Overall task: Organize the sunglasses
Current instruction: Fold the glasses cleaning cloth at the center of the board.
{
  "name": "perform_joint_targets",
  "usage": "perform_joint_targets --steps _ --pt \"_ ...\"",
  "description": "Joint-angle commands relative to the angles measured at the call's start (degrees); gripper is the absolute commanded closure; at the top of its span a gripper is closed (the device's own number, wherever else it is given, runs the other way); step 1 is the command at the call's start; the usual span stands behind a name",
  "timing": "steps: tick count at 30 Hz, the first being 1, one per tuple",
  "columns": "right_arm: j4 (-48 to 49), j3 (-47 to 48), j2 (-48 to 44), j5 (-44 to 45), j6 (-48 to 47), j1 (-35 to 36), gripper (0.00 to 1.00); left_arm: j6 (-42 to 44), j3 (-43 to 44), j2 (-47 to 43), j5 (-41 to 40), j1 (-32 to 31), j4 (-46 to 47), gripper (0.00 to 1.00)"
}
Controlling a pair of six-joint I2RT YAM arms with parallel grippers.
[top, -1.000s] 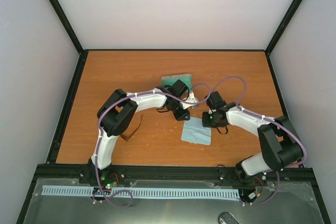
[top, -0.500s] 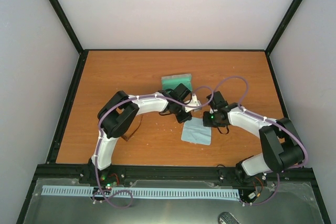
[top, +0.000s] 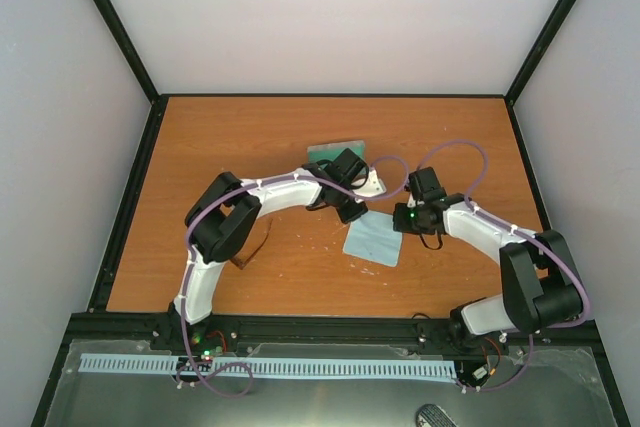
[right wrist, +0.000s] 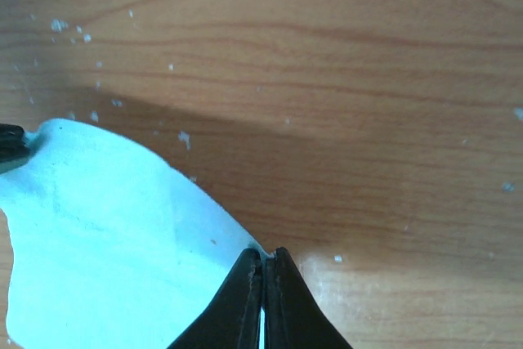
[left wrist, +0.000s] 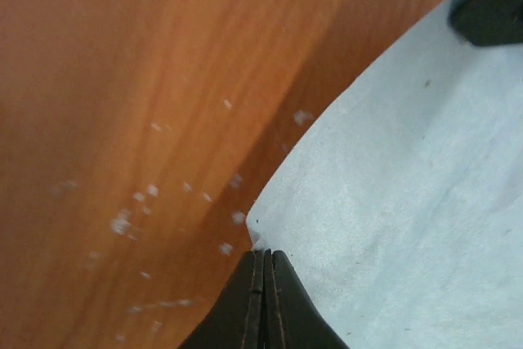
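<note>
Orange-brown wooden table (top: pixel 220 137), speckled with pale flecks, boxed in by plain white walls (top: pixel 330 17) and black framing. Near table centre: light blue cloth (top: pixel 373 242), held at two corners. Left gripper (left wrist: pixel 263 255): clenched, fingertips pressed together on one cloth corner, per left wrist view. Right gripper (right wrist: pixel 263 252): likewise clamped on a neighbouring corner, per right wrist view. Dark shadow on the wood along the cloth edge in both wrist views; held edge judged lifted off the surface. Just behind the left wrist: grey case (top: pixel 335 151), lying open with green lining up, partly covered by the arm, nothing discernible inside from overhead. Sunglasses (top: pixel 245 262): on the table at near left, beside the left arm's elbow and partly hidden under it, well apart from case and cloth, touched by neither gripper; folded or unfolded not resolvable. Progress judged early: no glasses in case, case not closed, both claws occupied with cloth only. Remaining, as judged: finish with cloth, release it, fetch glasses, seat in lining, shut lid. Cloth's intended role (wipe or pack) not determinable.
</note>
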Motion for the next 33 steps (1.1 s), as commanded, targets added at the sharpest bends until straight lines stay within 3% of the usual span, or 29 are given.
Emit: perform_joint_targets --steps 1,7,18,33 --pt "1.98 2.96 1.13 -2.31 -3.21 -2.09 0.97 1.57 5.59 -0.53 -1.75 1.60 -1.08 1.00" --pt "4.16 4.32 1.49 -6.35 -5.12 -3.25 0.97 1.30 5.66 -1.50 -0.29 2.29 -1.28 0.99" --pt "6.54 -1.46 -3.97 -12.65 -3.68 -3.21 0.97 0.61 -5.42 -8.79 4.18 2.30 1.72 0.99" --pt "6.75 -6.23 -8.50 -12.80 -2.42 -3.12 0.97 -0.72 -9.22 -9.84 6.31 2.31 3.89 0.99"
